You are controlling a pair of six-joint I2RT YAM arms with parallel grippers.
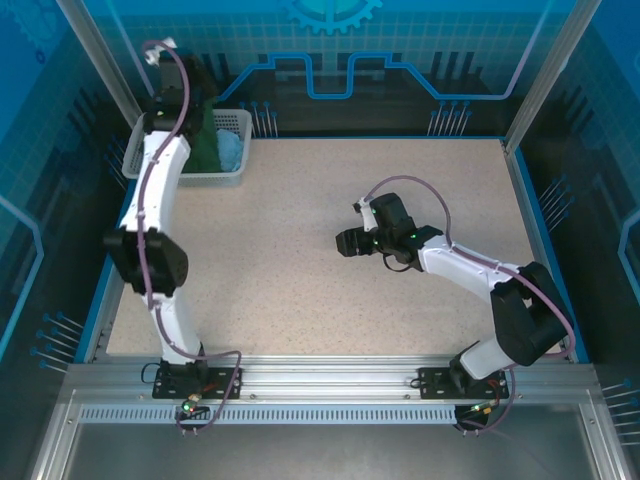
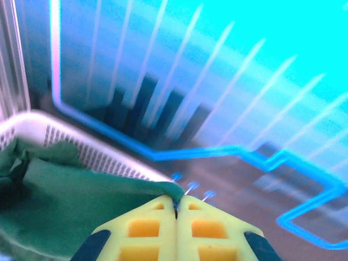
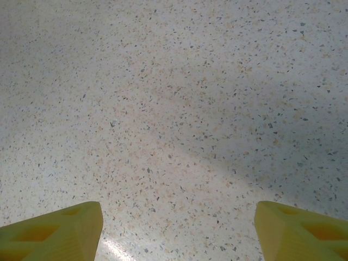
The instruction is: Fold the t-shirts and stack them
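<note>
A dark green t-shirt (image 2: pixel 70 201) hangs from my left gripper (image 2: pixel 176 209), whose yellow fingers (image 2: pixel 147 228) are shut on a fold of its cloth above the white basket (image 2: pixel 81 149). From above, the green t-shirt (image 1: pixel 207 135) rises out of the basket (image 1: pixel 238 122) at the table's far left corner, with the light blue t-shirt (image 1: pixel 230 150) lying beside it inside. My right gripper (image 1: pixel 347 242) hovers over the middle of the table, open, its yellow fingertips (image 3: pixel 60 231) wide apart with bare tabletop between them.
The speckled tabletop (image 1: pixel 300 270) has a blue raised rim (image 1: pixel 525 200) along its edges. Transparent enclosure walls with blue patterns (image 2: pixel 217 81) stand close behind the basket. The left arm (image 1: pixel 160 200) stretches along the table's left side.
</note>
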